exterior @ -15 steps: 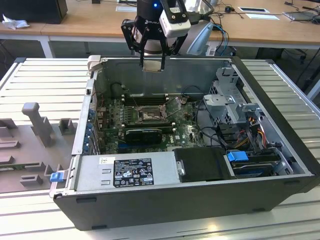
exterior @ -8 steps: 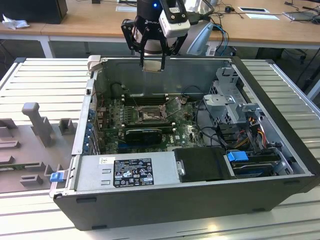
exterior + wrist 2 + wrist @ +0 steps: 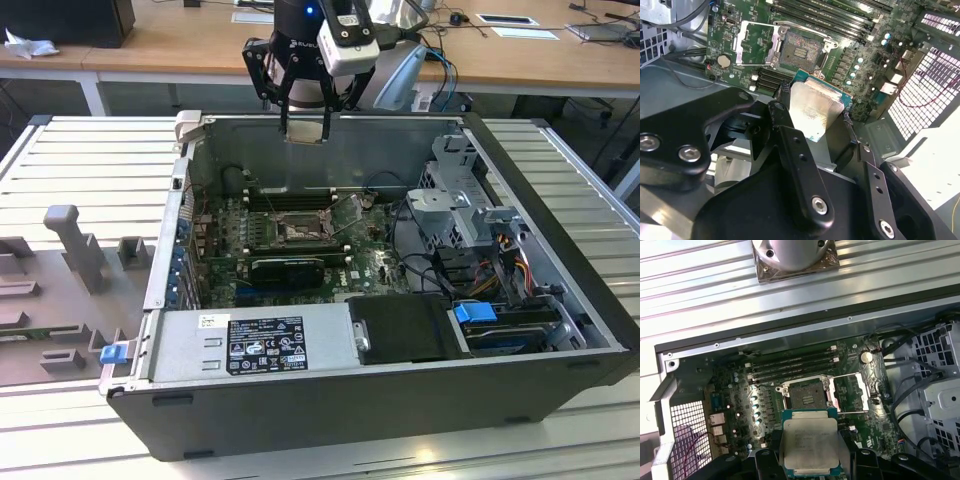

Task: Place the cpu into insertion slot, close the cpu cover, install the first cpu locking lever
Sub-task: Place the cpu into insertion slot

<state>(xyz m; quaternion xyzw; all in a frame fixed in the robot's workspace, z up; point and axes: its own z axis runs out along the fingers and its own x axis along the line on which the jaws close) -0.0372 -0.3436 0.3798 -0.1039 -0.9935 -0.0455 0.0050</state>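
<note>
First wrist view: jaws pinching cpu (image 3: 810, 445), well clear of insertion slot (image 3: 805, 392); cpu cover (image 3: 851, 393) open.

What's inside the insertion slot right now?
Nothing: in the first wrist view the insertion slot shows a bare dark centre, the cpu cover open beside it. The tool holds the cpu clear of it. Contact detail is unclear.
</note>
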